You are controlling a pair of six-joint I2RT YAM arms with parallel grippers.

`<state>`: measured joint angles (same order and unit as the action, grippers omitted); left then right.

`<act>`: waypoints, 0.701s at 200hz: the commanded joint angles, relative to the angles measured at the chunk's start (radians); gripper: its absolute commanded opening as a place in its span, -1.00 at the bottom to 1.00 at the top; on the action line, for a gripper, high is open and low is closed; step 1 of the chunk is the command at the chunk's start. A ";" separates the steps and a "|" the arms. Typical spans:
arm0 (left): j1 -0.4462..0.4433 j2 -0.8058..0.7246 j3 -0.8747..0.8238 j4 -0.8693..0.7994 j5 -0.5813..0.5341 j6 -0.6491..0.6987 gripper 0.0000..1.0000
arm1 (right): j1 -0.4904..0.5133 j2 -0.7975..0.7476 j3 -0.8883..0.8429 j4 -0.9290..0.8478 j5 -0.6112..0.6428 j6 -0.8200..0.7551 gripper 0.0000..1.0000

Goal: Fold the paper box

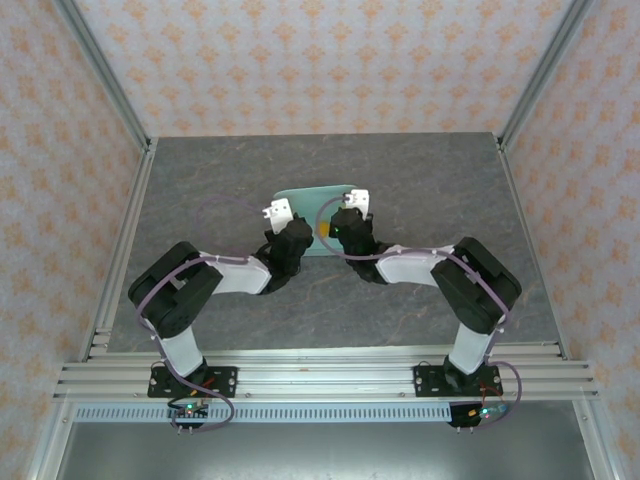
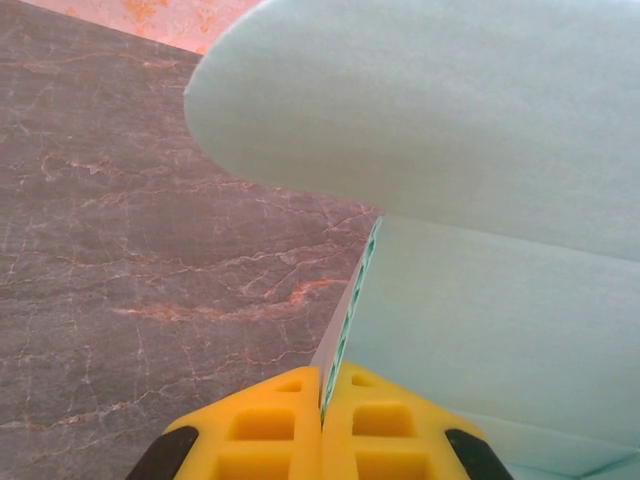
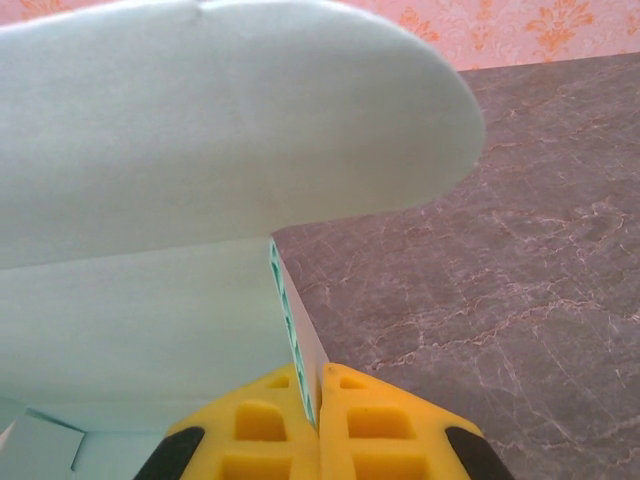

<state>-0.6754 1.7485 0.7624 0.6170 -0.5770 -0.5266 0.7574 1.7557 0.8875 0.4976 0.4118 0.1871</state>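
Observation:
The paper box (image 1: 312, 204) is pale mint-green card lying on the table's middle, between my two grippers. My left gripper (image 1: 283, 216) is at its left side and my right gripper (image 1: 352, 206) at its right side. In the left wrist view the yellow fingers (image 2: 270, 430) of the left gripper (image 2: 322, 398) are shut on a thin upright side wall of the paper box (image 2: 450, 150), under a rounded flap. In the right wrist view the right gripper (image 3: 318, 388) pinches the opposite wall of the paper box (image 3: 180, 150) the same way.
The grey marbled table (image 1: 430, 180) is ringed by aluminium frame posts (image 1: 105, 75) and patterned walls. A slotted rail (image 1: 320, 380) runs along the near edge, where both arm bases are bolted. Bare tabletop lies left, right and behind the box.

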 commanded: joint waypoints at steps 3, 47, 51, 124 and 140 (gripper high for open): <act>0.007 -0.024 -0.039 -0.053 -0.105 -0.045 -1.00 | 0.024 -0.026 -0.013 -0.041 0.132 0.043 -0.98; 0.005 -0.023 -0.092 -0.020 -0.110 -0.049 -1.00 | 0.058 -0.021 -0.086 0.069 0.153 0.018 -0.98; 0.005 -0.021 -0.093 -0.020 -0.109 -0.049 -1.00 | 0.059 -0.020 -0.090 0.073 0.155 0.017 -0.98; 0.004 -0.016 -0.163 0.058 -0.104 -0.033 -1.00 | 0.101 -0.019 -0.109 0.089 0.256 0.105 -0.99; 0.004 -0.008 -0.169 0.063 -0.097 -0.040 -1.00 | 0.108 -0.015 -0.095 0.043 0.281 0.166 -0.99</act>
<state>-0.6876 1.7214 0.6411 0.7422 -0.5838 -0.5259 0.8692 1.7546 0.7830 0.6136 0.5510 0.2264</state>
